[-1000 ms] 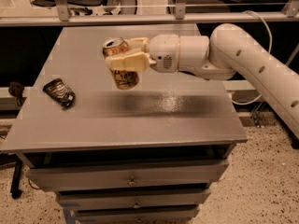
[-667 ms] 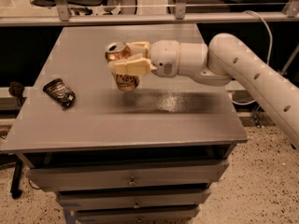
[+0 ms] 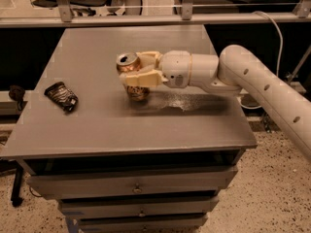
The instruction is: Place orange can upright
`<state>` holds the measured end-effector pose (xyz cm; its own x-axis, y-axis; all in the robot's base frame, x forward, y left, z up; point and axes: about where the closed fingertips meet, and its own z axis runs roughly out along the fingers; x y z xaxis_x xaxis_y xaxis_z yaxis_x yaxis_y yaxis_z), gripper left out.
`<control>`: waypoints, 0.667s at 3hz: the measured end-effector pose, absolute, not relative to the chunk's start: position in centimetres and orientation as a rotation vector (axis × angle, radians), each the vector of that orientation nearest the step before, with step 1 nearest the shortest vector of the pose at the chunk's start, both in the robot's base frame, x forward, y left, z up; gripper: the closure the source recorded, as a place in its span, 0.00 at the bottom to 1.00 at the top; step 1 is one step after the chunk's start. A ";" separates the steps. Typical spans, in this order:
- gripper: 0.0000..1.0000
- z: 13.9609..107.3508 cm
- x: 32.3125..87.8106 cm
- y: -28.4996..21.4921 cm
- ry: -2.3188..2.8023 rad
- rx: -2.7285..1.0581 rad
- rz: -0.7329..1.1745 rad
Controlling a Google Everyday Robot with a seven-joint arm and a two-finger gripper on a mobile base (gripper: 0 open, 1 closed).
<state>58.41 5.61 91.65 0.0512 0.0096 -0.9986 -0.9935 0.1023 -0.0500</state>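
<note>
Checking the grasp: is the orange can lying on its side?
No, the orange can is roughly upright, silver top up, clamped in the gripper over the middle of the table.

The shiny orange-gold metal drink can, nearly upright with its silver top uppermost, sat clasped by the gripper just left of frame centre.
</note>
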 end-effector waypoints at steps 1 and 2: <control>1.00 90.3 58.2 4.9 1.220 -1.146 1.115; 0.85 89.3 58.1 4.1 1.248 -1.148 1.119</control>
